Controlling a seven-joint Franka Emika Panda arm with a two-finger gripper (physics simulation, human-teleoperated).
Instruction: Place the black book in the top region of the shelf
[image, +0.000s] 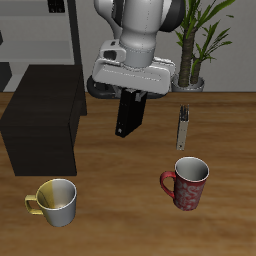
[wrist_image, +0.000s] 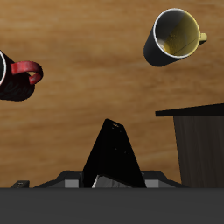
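Exterior view: the gripper (image: 131, 95) hangs above the wooden table (image: 120, 190), clear of its surface, with its fingers closed on the upper end of the black book (image: 129, 115). The book hangs below the gripper, slightly tilted, in the air and touching nothing else. The shelf (image: 42, 128), a low black box, stands on the table to one side of the book and apart from it; its top surface is bare and lies lower than the book's upper end. A slim grey upright object (image: 183, 127) stands on the table on the other side of the book. Nearer the table's front edge stand a yellow mug (image: 55, 201) with a grey outside and a red mug (image: 187, 183), well apart from each other. A potted plant (image: 195, 45) stands at the back. Wrist view: the book (wrist_image: 114, 156) runs away from the camera as a narrowing black slab, held between the finger bases, which are only partly visible at the frame's edge. A corner of the shelf (wrist_image: 197, 140) shows beside the book, not touching it. The yellow mug (wrist_image: 175, 37) and part of the red mug (wrist_image: 16, 77) rest on the table (wrist_image: 79, 61) beyond.
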